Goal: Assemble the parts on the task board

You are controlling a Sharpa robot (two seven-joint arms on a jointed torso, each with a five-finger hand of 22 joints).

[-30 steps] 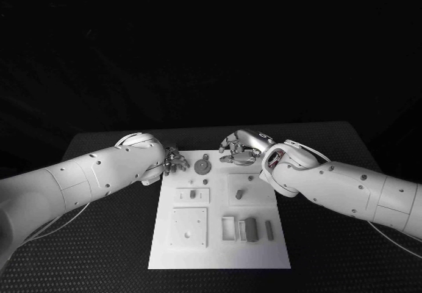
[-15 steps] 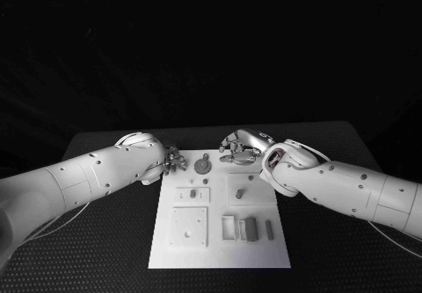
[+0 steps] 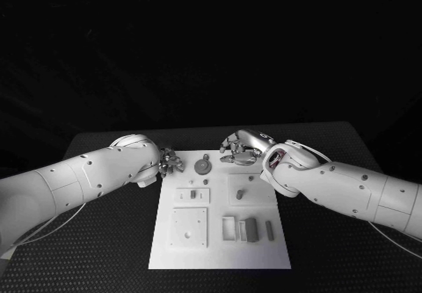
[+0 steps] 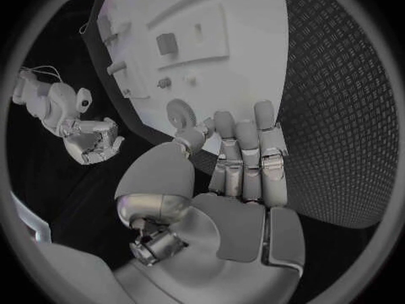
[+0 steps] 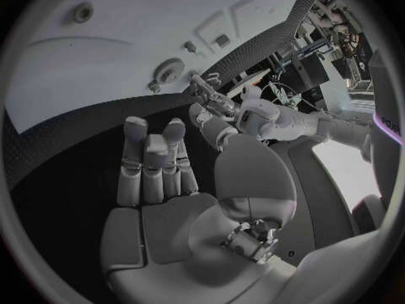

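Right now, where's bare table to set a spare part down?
Free: black table right of the white board, same on its left, and the strip in front. Crowded: the board's far end, where the left hand, gear and right hand sit close.

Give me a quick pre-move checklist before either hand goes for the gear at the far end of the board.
1. Left hand free of parts: cannot tell, fingers bent, maybe holding something.
2. Right hand free: ok, palm bare, fingers bent.
3. Gear reachable: ok, it lies uncovered on the task board between both hands.
4. Gear seated on its peg: cannot tell.
5. Hands apart from each other: ok, a gap shows in the head view.
6. Near-end parts undisturbed: ok, lying on the board.
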